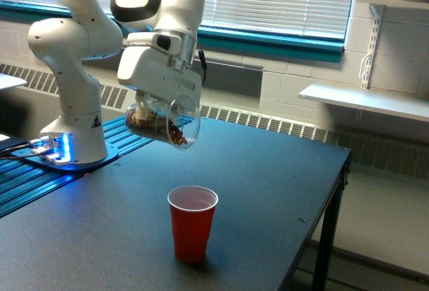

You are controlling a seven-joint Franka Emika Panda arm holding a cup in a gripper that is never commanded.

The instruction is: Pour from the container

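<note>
We see our gripper [153, 105] grasping the container [163, 123], tipped on its side above the desk [268, 177], nut pieces inside. A red cup [192, 222] stands upright near the desk's front edge, nothing between them. No readable writing.

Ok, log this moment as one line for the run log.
phase: pouring | hand: shut on clear cup | clear cup: tipped toward red cup, nuts inside, none falling | red cup: upright on table, below the clear cup's mouth
</note>
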